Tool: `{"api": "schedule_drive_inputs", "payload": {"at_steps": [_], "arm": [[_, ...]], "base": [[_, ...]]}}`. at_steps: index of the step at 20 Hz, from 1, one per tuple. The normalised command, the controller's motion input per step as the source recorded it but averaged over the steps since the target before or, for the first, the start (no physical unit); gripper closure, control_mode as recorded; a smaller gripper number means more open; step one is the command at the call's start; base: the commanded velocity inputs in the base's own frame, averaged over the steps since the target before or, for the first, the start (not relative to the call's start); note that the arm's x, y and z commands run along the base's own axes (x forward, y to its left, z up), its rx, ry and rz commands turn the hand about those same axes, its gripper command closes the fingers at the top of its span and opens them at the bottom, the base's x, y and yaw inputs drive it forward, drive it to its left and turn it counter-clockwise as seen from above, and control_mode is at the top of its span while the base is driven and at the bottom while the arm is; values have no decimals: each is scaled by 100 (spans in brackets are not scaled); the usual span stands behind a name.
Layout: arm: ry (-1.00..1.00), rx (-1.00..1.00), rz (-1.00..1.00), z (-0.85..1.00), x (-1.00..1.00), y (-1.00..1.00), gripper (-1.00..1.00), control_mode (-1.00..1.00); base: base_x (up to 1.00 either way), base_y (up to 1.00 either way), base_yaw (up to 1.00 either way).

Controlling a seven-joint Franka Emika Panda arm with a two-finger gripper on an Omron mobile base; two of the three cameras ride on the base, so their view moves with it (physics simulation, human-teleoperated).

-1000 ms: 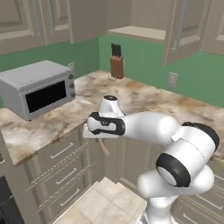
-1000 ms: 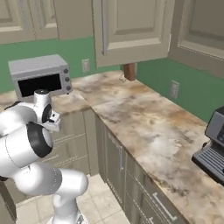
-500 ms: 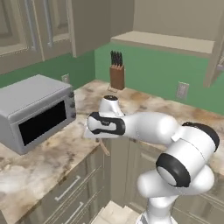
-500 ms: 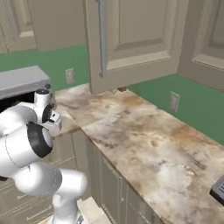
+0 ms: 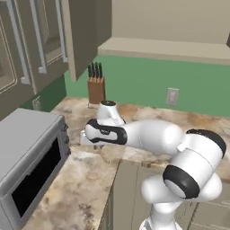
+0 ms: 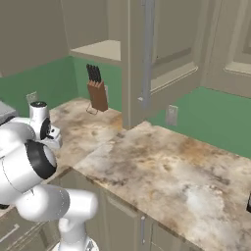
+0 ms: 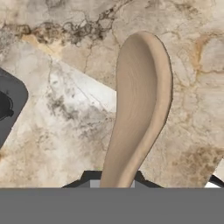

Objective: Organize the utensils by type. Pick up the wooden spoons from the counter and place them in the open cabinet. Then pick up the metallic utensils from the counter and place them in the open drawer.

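My gripper is shut on the handle of a tan wooden spoon, whose oval bowl points away over the marbled counter. From the left base view the gripper hangs over the counter corner beside the microwave, with the spoon sticking out below it. The right base view has the gripper at the far left. Up on the wall, the cabinet stands with its dark door swung open and a beige shelf inside. The metallic utensils and the drawer are out of view.
A grey microwave sits on the counter to my left. A knife block stands against the green wall below the cabinet, and an outlet is to its right. The open door juts out over the counter.
The whole picture has shifted: the base has driven and turned, bringing the knife block and the open cabinet closer. The gripper stays shut on the wooden spoon.
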Motion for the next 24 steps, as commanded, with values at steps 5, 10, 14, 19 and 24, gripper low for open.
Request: {"api": "schedule_drive_inputs", "payload": {"at_steps": [5,10,14,19,24], "arm": [[0,0,0,0,0,0,100,100],[0,0,0,0,0,0,100,100],[0,0,0,0,0,0,100,100],[0,0,0,0,0,0,100,100],[0,0,0,0,0,0,100,100]], "base": [[61,26,-51],[25,6,-30],[62,23,-18],[45,25,-21],[4,24,-16]]}}
